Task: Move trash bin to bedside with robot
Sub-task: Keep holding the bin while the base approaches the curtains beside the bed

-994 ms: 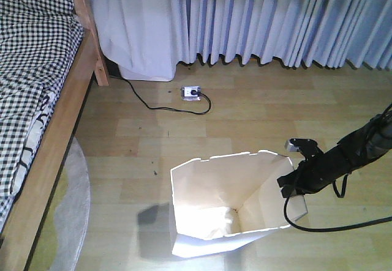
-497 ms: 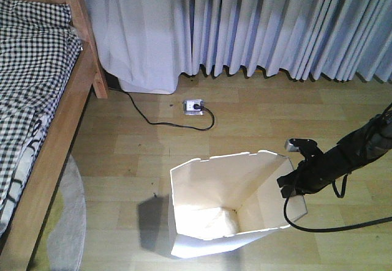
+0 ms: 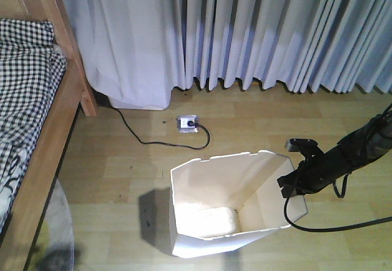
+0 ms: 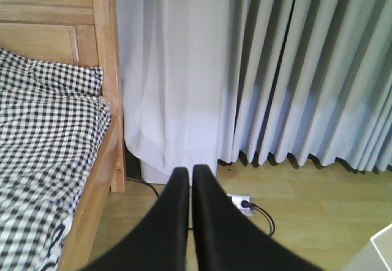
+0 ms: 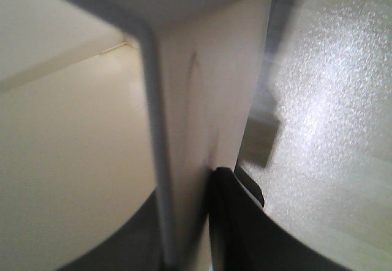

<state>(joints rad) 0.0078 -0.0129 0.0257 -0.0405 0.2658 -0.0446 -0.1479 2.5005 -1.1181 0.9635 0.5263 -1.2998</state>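
While the right tool (image 3: 291,188) grips it, the trash bin (image 3: 208,182) stands upright.

One trash bin (image 3: 205,182), one bed (image 3: 52,137), one socket (image 3: 188,123)

Left of the trash bin (image 3: 205,182), bare floor (image 3: 116,173) runs open to the bed frame (image 3: 49,148); behind the bin a power strip (image 3: 188,123) and its black cable (image 3: 128,126) lie on the boards.

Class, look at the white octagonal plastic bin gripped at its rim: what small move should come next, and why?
Probably carry the white octagonal plastic bin on forward, toward the curtain and the power strip: the right gripper is clamped on its right wall, and a stretch of wooden floor separates bin from bed.
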